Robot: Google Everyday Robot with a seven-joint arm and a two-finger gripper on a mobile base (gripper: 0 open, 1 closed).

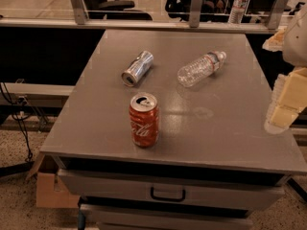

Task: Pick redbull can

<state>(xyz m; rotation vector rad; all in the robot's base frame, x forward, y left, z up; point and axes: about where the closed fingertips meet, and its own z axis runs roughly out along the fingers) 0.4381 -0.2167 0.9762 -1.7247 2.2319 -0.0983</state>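
Observation:
The redbull can (137, 68) is slim and silver-blue. It lies on its side on the grey table top (220, 133), left of centre toward the back, with its open end facing the front left. The gripper (286, 99) shows as pale blurred blocks at the right edge of the view, above the table's right edge. It is far to the right of the can and touches nothing.
A red Coca-Cola can (144, 119) stands upright in front of the redbull can. A clear plastic bottle (200, 68) lies on its side to the right. Drawers with a handle (167, 194) sit below the front edge. A cardboard box (53, 188) is on the floor at the left.

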